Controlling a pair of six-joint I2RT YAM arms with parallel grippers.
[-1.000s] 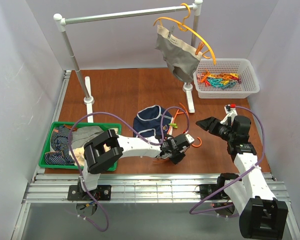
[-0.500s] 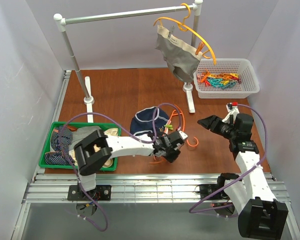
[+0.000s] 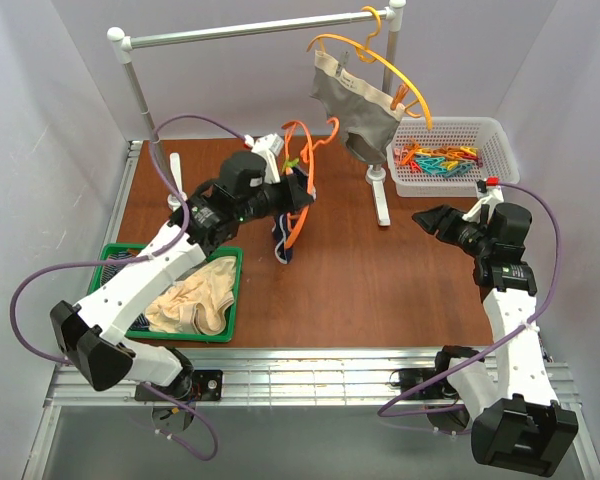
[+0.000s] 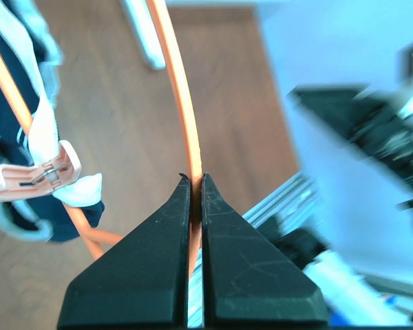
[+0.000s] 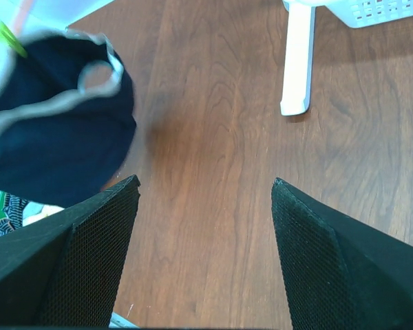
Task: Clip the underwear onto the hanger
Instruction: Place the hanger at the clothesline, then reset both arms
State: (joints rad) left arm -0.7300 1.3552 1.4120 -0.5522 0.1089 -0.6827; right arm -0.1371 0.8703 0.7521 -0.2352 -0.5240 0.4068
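Starting at the near edge of the table (image 3: 380, 290), I see a green tray (image 3: 236, 292) at the near left corner with beige underwear (image 3: 195, 305) heaped in it. On my right side, the right claw (image 5: 205, 182) hangs above the right half of the table with its fingers spread wide and nothing between them; its camera looks down on bare wood and on the foot of the rack. Further in, the left arm is raised over the middle of the table, and the left claw (image 4: 194, 180) is pinched tight on the thin bar of the red-orange hanger (image 4: 177, 82), fingertips pressed flat against either side of it. The navy underwear (image 5: 55, 137) hangs from that hanger, its white waistband held to the frame by a pale clip (image 4: 38, 177); the cloth droops below the hanger, and I cannot tell whether its lowest edge touches the wood. At the far edge stands the rack, its rail (image 3: 250, 30) carrying a yellow-orange hanger (image 3: 405, 85) with grey underwear (image 3: 355, 115) on it. Just beside that, in the far right corner, sits a white basket (image 3: 445, 186) holding coloured clips (image 3: 438, 158).
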